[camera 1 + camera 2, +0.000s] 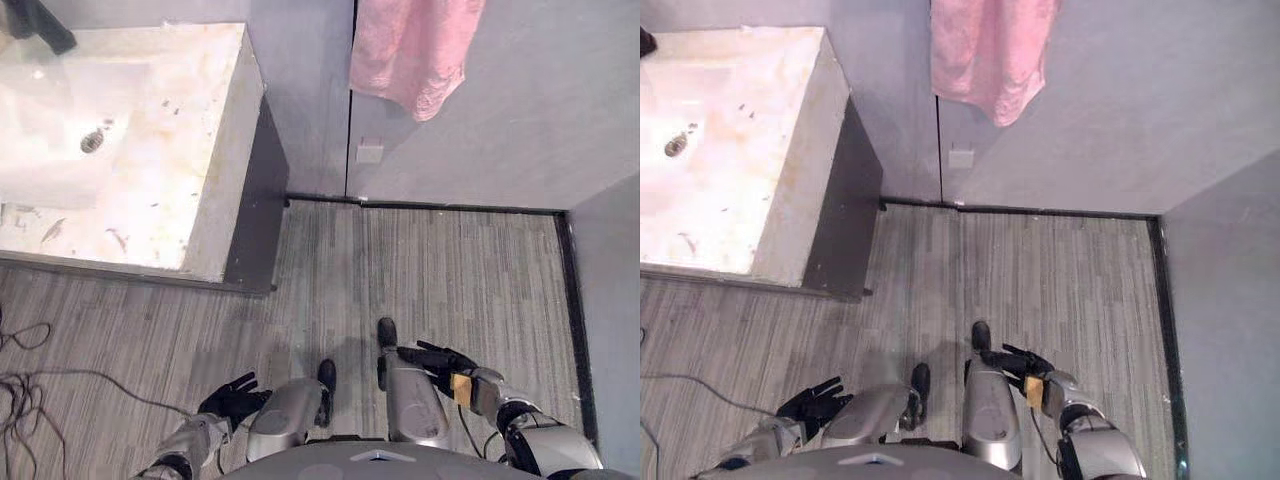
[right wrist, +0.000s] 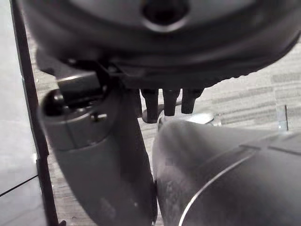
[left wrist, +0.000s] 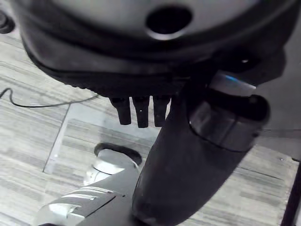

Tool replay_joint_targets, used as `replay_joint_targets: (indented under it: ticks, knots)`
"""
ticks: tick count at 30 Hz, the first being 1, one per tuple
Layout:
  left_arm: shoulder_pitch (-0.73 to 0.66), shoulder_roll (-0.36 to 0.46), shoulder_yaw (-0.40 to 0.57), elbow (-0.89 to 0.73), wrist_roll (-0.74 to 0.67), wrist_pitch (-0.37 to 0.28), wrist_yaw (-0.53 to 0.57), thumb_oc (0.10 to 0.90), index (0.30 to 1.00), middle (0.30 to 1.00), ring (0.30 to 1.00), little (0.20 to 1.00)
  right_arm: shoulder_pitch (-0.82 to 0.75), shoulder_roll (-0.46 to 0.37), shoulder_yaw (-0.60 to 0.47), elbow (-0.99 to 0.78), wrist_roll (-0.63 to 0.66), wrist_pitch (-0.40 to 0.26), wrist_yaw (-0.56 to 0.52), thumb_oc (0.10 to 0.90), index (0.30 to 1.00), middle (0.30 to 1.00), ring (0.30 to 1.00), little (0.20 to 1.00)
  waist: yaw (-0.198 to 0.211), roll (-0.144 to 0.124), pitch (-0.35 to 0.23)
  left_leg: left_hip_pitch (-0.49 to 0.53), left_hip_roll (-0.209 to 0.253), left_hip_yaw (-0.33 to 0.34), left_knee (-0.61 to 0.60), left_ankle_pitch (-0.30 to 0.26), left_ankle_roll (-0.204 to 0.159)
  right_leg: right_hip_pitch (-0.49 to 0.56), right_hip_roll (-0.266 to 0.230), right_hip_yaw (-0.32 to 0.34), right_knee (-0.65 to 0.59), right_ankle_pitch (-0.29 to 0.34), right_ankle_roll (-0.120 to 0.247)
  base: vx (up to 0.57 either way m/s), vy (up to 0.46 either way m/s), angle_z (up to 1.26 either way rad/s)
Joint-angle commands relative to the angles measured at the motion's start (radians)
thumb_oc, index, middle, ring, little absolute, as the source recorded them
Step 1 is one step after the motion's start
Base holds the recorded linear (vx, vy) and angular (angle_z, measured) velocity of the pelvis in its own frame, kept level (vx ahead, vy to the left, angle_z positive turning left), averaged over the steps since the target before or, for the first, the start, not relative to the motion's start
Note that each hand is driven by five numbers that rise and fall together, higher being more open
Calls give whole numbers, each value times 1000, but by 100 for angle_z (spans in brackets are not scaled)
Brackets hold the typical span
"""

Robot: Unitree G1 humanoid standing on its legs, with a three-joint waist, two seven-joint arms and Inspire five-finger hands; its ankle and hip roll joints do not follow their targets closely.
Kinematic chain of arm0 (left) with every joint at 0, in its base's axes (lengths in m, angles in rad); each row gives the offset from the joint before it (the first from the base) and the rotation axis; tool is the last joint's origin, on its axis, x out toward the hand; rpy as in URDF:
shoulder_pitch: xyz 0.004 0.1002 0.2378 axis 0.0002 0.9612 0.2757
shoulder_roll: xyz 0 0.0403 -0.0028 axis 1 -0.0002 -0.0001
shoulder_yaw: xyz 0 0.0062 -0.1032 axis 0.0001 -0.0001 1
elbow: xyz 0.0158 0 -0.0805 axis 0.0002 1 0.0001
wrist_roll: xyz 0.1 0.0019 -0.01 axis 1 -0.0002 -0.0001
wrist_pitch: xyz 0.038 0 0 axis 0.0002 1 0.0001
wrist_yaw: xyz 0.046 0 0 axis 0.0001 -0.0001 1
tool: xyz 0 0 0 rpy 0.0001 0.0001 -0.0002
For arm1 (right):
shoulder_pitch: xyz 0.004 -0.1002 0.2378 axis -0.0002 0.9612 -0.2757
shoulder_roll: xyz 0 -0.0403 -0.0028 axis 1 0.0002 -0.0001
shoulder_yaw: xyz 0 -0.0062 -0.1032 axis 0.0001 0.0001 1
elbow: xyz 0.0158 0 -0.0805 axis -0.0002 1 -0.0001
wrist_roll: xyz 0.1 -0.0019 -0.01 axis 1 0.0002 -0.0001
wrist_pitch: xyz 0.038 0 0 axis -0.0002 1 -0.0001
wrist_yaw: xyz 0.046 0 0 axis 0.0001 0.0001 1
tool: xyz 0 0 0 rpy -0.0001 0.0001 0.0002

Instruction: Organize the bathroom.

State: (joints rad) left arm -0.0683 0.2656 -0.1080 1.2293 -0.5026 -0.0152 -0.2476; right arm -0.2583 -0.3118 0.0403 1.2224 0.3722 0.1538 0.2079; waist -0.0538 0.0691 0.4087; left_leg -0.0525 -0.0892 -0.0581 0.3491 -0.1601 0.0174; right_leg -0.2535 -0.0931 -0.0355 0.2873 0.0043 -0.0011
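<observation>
Both the left hand (image 1: pixel 232 398) and the right hand (image 1: pixel 436 358) hang low with relaxed, spread fingers, empty; a pink towel (image 1: pixel 412 50) hangs at 12 o'clock, the sink (image 1: pixel 60 130) at 10.

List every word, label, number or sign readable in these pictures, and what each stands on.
None can be read.
The pink towel on the wall: no print visible.
The small pale plate on the wall below it: blank as far as it shows.
The stone washbasin: only stains, no lettering.
</observation>
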Motion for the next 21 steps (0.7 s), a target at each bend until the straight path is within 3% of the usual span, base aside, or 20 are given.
replay_joint_targets:
  ticks: [1,3,8,11,13,14,15,17,18,19,20,21]
  knots:
    - [57,-13,-38,-28,0,-6,-37,800,900,900,900,900,193,44,117,142,-46,89,-21,800,900,900,900,900,-30,-32,-69,54,154,51,-41,56,-15,-58,-59,12,-26,45,84,149,-146,24]
    - [47,-27,-46,-5,1,-14,-25,800,900,900,900,900,183,24,98,121,-17,71,-40,800,900,900,900,900,-43,-22,-86,62,162,48,-60,115,-31,-42,-35,-1,-51,29,58,163,-164,10]
    - [55,-29,-22,17,28,-24,-1,800,900,900,900,900,175,21,103,107,8,69,-42,800,900,900,900,900,-44,-12,-122,71,172,39,-15,201,-55,18,3,-17,-116,8,18,124,-187,8]
    - [57,-29,-18,20,37,-25,2,800,900,900,900,900,175,23,105,108,14,71,-45,800,900,900,900,900,-43,-11,-127,67,173,39,7,212,-57,28,8,-18,-122,2,11,74,-141,-14]
    - [64,-30,-10,22,73,-25,1,800,900,900,900,900,182,29,107,114,38,81,-49,800,900,900,900,900,-48,-16,-148,35,187,54,128,258,-63,75,20,-11,-163,-3,-14,115,-216,-9]
    - [64,-30,-10,22,73,-25,1,800,900,900,900,900,182,29,107,114,38,81,-49,800,900,900,900,900,-48,-16,-148,35,187,54,128,258,-63,75,20,-11,-163,-3,-14,107,-208,-11]
    - [64,-34,-11,16,91,-21,2,800,900,900,900,900,191,32,105,120,47,83,-52,800,900,900,900,900,-55,-18,-156,-5,203,86,197,275,-63,103,28,-11,-191,-3,-27,62,-123,-6]
    - [61,-35,-11,11,107,-10,6,800,900,900,900,900,196,31,100,119,55,91,-60,800,900,900,900,900,-58,-21,-162,-23,211,112,218,260,-61,123,29,-22,-216,0,-33,109,-145,18]
    - [57,-39,-16,11,112,-8,5,800,900,900,900,900,196,28,94,119,68,99,-72,800,900,900,900,900,-56,-19,-164,-56,190,125,184,221,-42,147,33,-21,-233,-6,-29,166,-75,35]
    - [56,-38,-18,15,109,-15,-2,800,900,900,900,900,196,20,84,121,70,103,-78,800,900,900,900,900,-53,-6,-159,-79,163,147,76,207,-34,168,47,-14,-245,-19,-19,154,21,20]
    - [57,-35,-14,15,111,-19,-5,800,900,900,900,900,198,14,80,124,69,104,-75,800,900,900,900,900,-52,3,-155,-100,151,150,-14,212,-34,180,60,-1,-248,-29,-11,109,56,10]
    - [57,-35,-14,15,111,-19,-6,800,900,900,900,900,198,13,79,124,68,104,-75,800,900,900,900,900,-51,4,-152,-98,148,150,-30,213,-34,186,61,2,-249,-32,-10,87,54,-13]
